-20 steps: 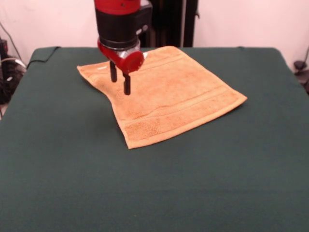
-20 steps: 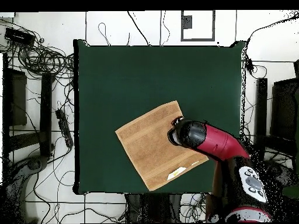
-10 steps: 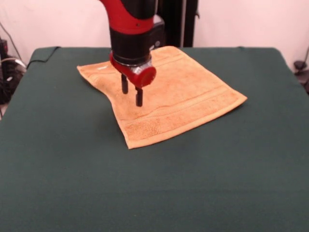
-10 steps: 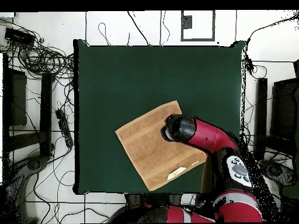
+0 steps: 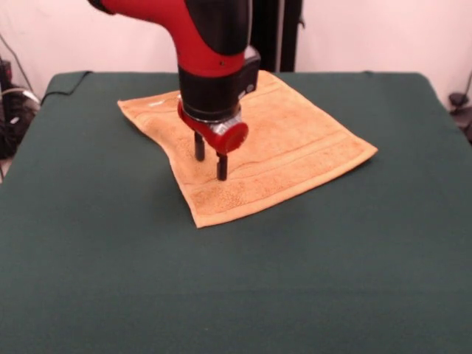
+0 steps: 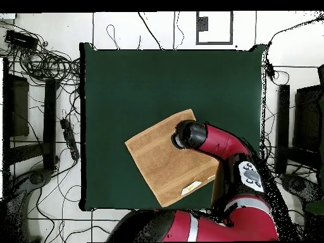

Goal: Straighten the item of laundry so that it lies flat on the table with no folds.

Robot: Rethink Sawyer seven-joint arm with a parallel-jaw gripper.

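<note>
Orange-tan towel (image 5: 254,144) sits on the far-center part of the green desk (image 5: 295,280) in the front view, spread open with one wavy edge on its left side where the cloth bows inward. Gripper (image 5: 210,161) has slid from the middle of the towel's left side toward the near-left edge over the last second and dropped lower; fingers (image 5: 221,167) are parted wide, holding nothing, tips just above or touching the cloth, can't tell which. My read: it's lining up on that buckled edge to pull it straight, towel itself hasn't shifted. Overhead view: towel (image 6: 166,158) lies as a diamond, rotated against the desk (image 6: 126,82) edges, near the robot-side edge; roughly square so no real long axis, border bands run diagonally, white tag (image 6: 191,186) on the robot-side edge. Arm covers the gripper there
</note>
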